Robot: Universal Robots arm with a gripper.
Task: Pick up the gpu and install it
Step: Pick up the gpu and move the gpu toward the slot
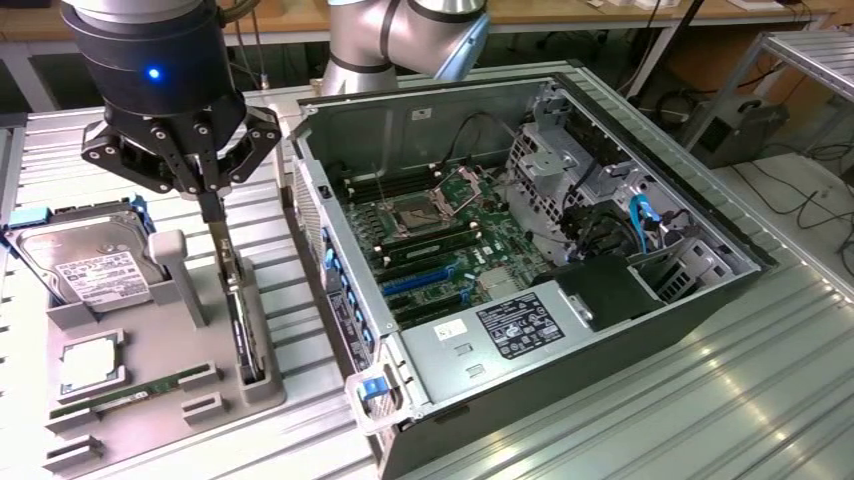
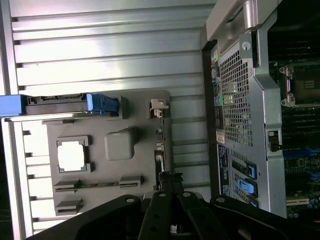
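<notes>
While I steer remotely, tool (image 1: 211, 210): pinched narrow on the gpu (image 1: 236, 310) edge.
Advice: I'd lift straight up, untilted, clear of the holder (image 1: 163, 342).

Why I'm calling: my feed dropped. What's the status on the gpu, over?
Pincer shut on gpu top edge. It stands upright in gray tray slot, not yet installed. Path to open case looks unobstructed.

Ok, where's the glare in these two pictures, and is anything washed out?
In the exterior view, long light streaks glare off the ribbed metal table at that view's right. In the wrist view, the processor chip in the grey tray is washed out to plain white, with no markings readable.
</notes>
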